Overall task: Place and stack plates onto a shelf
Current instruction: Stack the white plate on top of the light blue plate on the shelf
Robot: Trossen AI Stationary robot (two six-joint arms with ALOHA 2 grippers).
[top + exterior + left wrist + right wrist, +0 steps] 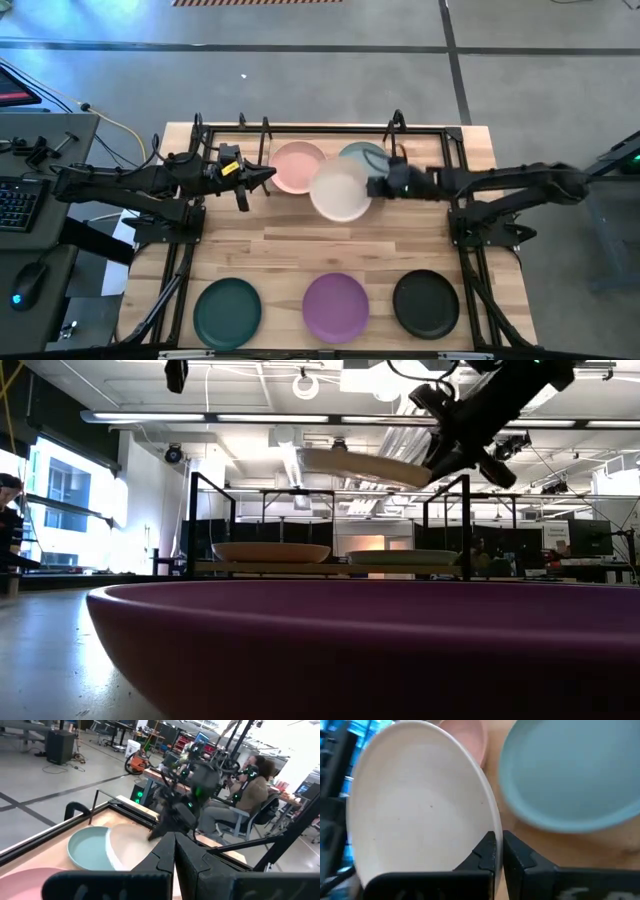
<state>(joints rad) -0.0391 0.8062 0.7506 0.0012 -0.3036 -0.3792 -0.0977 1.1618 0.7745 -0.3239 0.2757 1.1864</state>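
My right gripper [380,186] is shut on the white plate [340,188] and holds it in the air above the shelf [300,568], between the pink plate [296,167] and the pale blue-grey plate [362,157]. Both of those rest flat on the shelf board. My left gripper [266,178] hovers shut by the pink plate's left side and touches nothing. The dark teal plate [227,311], the purple plate [335,305] and the black plate [425,302] lie in a row along the table's near edge. My right gripper pinches the white plate's rim [489,827] on the side toward the table's right, with one finger on the plate's inner face and one under it. The fingers come slanting down from the table's right. The plate [365,467] is lifted clear and tilted, above the plates on the shelf.
The shelf's black rod frame [465,520] rises at its corners around the board. The purple plate [360,645] fills the front of the low view. The wooden tabletop [300,250] lies bare between the shelf and the near row. A seated person [250,795] shows beyond the table.
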